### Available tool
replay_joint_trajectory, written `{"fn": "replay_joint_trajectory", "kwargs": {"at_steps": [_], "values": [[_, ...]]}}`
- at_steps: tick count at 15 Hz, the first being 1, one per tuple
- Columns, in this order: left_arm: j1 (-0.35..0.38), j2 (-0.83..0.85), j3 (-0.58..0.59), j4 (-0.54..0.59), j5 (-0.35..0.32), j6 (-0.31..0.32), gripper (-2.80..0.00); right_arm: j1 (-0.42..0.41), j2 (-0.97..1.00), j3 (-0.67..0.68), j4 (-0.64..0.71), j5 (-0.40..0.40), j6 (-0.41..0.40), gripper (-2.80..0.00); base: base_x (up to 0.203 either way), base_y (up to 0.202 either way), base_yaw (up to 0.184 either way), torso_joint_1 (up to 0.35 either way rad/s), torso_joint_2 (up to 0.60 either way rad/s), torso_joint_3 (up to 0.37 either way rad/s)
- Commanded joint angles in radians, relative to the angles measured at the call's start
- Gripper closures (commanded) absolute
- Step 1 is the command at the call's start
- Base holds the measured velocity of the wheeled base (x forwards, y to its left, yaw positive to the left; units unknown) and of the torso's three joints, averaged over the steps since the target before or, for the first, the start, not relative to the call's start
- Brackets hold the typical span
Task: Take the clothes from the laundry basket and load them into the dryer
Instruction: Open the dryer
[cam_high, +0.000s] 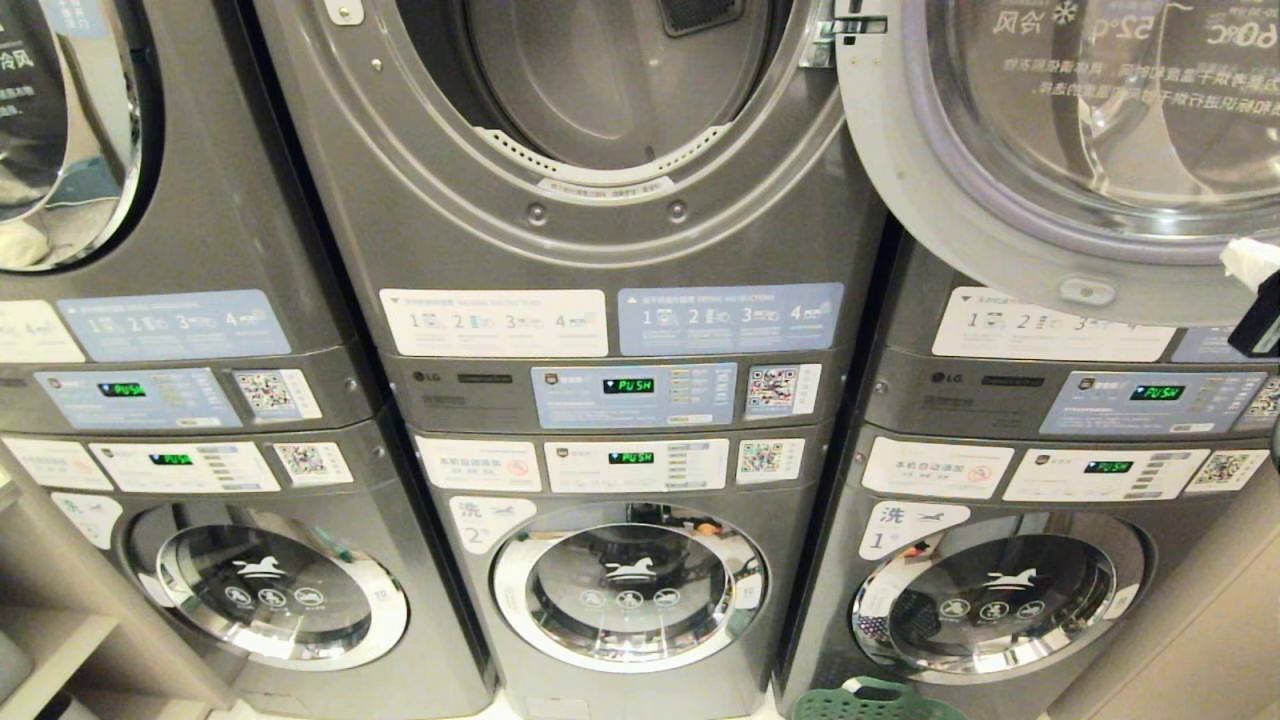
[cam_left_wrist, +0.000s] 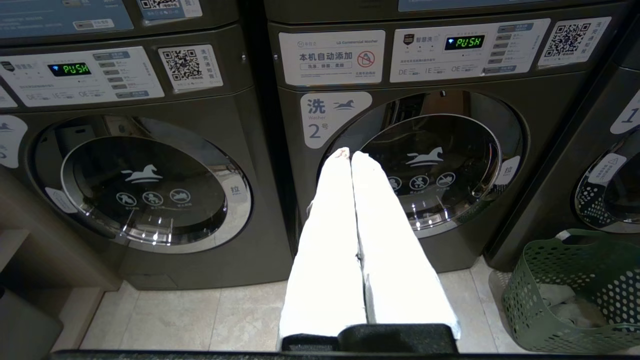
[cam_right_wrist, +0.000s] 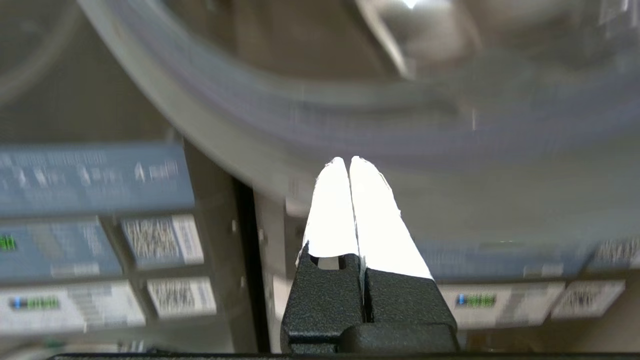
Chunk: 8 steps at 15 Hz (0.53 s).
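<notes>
My right tool (cam_right_wrist: 349, 162) sits raised at three o'clock, fingers pressed together, empty. My left tool (cam_left_wrist: 350, 155) hangs low, fingers together, empty.

Empty right gripper (cam_right_wrist: 348, 165) below dryer door (cam_right_wrist: 350, 125)

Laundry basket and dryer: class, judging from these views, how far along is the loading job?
Done: the dryer door stands open. In hand: the right gripper, shut and empty, is raised beside that door; the left gripper, shut, hangs low before a washer. Left: clothes still lie in the laundry basket on the floor; none show in the visible part of the drum.
</notes>
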Motion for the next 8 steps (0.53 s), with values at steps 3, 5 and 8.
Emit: {"fn": "replay_joint_trajectory", "kwargs": {"at_steps": [3,5,8], "values": [[0.0,0.002,0.0,0.001,0.0,0.001,0.0,0.005,-0.084,0.21,-0.006,0.005,-0.003,0.0,0.0,0.0,0.0,0.0,0.0,0.0],[0.0,0.002,0.0,0.001,0.0,0.001,0.0,0.01,-0.157,0.368,-0.006,0.007,-0.002,0.0,0.0,0.0,0.0,0.0,0.0,0.0],[0.0,0.002,0.0,0.001,0.0,0.001,0.0,0.013,-0.333,0.613,0.001,0.012,-0.011,0.0,0.0,0.0,0.0,0.0,0.0,0.0]]}}
